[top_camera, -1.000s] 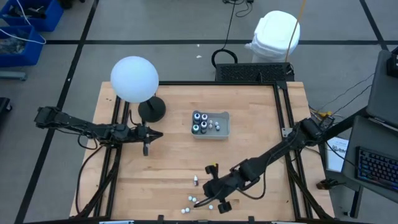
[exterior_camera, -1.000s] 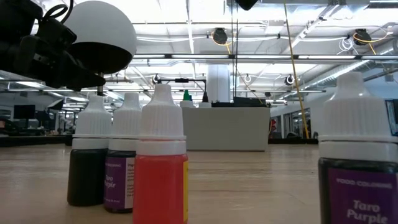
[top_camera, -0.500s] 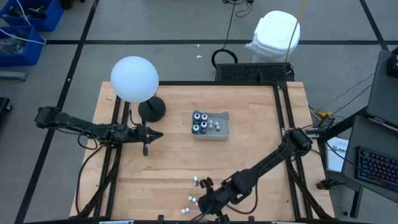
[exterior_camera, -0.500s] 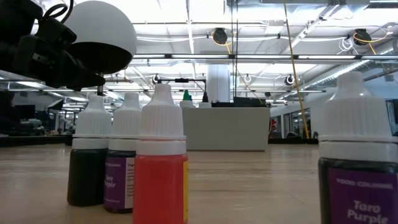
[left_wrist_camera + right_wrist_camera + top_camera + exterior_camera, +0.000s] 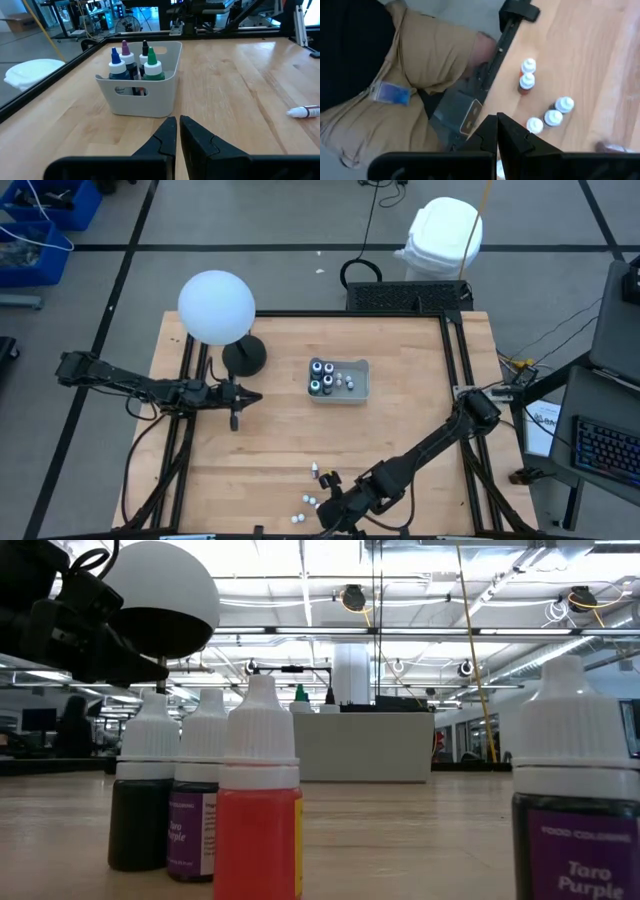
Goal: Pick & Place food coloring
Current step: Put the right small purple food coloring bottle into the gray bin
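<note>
Several small white-capped food coloring bottles stand loose on the wood near the table's near edge, with an orange one among them. One bottle lies on its side. In the low view they stand upright close by. Bigger bottles with coloured tips stand in the grey tray at mid table. My right gripper hovers shut over the near edge, just right of the loose bottles, and holds nothing. My left gripper waits shut at the left, pointing at the tray.
A white globe lamp on a dark round base stands at the far left. Beyond the near edge, a person in tan shorts sits close to my right gripper. Dark rails frame the table. Bare wood lies between the tray and the loose bottles.
My right gripper has moved toward the table's near edge and a little to the left, tipping further down, and has stayed shut. It now hangs over the edge beside the loose bottles. The bottles and the tray have not moved.
</note>
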Controlling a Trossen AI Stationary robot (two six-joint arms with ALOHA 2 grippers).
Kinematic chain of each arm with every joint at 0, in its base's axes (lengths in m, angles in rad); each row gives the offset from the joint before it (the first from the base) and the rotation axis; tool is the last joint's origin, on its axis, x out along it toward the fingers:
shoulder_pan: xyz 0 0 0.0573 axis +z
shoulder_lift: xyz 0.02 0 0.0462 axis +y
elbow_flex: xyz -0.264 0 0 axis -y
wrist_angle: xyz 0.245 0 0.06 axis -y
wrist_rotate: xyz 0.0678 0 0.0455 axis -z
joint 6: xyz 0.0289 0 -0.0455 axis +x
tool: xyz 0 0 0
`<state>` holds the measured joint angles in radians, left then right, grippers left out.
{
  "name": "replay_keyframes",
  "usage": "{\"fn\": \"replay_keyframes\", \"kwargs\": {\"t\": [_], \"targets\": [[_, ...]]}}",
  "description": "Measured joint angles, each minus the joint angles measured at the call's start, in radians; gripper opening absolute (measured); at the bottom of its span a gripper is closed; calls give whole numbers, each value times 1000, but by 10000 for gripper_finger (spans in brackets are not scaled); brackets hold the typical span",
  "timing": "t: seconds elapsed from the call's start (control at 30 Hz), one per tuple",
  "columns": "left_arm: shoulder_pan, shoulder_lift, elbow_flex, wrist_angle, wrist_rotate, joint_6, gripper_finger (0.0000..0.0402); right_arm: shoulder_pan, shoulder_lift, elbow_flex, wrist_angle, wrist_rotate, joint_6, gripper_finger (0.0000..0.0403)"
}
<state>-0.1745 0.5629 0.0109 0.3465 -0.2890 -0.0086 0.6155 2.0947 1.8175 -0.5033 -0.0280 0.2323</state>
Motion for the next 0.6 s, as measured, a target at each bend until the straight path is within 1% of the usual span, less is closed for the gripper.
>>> {"fn": "replay_keyframes", "kwargs": {"t": [0.13, 0.2, 0.3, 0.5, 0.6], "targets": [[0, 0, 0, -11, 0, 0, 31, 0, 20, -1, -83, -1, -26, 3], [0, 0, 0, -16, 0, 0, 31, 0, 23, -1, -87, -1, -27, 16], [0, 0, 0, -17, 0, 0, 31, 0, 21, -1, -75, 0, -26, 51], [0, 0, 0, -18, 0, 0, 31, 1, 32, -1, -81, 0, -26, 138], [0, 0, 0, -23, 0, 0, 31, 2, 38, -13, -70, 1, -36, 168]]}}
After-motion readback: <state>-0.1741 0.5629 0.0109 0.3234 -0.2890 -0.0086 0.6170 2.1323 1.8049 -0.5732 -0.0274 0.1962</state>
